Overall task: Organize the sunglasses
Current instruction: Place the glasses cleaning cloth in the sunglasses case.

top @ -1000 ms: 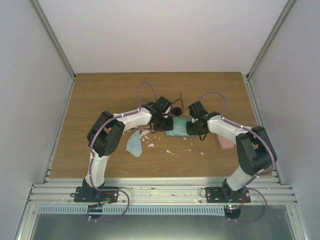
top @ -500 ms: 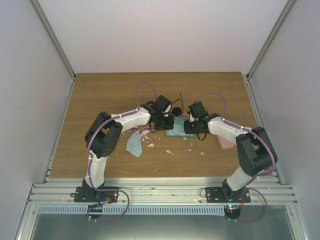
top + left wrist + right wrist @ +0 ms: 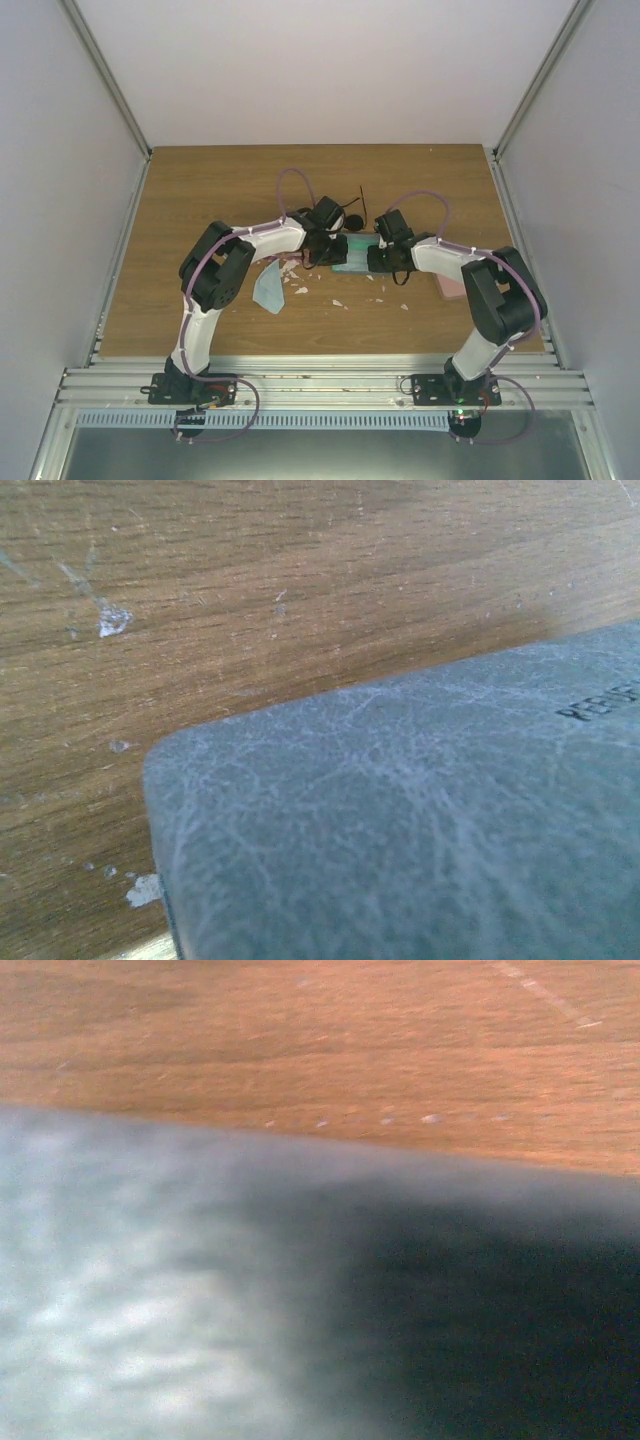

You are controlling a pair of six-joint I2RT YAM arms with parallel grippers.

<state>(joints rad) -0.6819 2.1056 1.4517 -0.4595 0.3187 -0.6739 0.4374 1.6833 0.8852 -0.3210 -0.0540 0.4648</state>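
Observation:
The blue-grey case [image 3: 356, 256] lies mid-table between my two grippers. My left gripper [image 3: 333, 247] is at its left end and my right gripper [image 3: 374, 256] at its right end. The case fills the lower part of the left wrist view [image 3: 420, 830] and the right wrist view [image 3: 200, 1290], hiding both sets of fingers, so I cannot tell how the jaws stand. The black sunglasses [image 3: 352, 217] lie just behind the case, one thin arm sticking up. The pink sunglasses are partly in view under my left arm.
A pink case [image 3: 449, 288] lies at the right, partly under my right arm. A light blue cloth [image 3: 268, 287] lies left of centre, with small white scraps [image 3: 300, 290] scattered on the wood around it.
My right gripper has slid a little left and nearer along the blue-grey case, its elbow folding in. My left gripper has moved slightly down. The case and the black sunglasses stay put.

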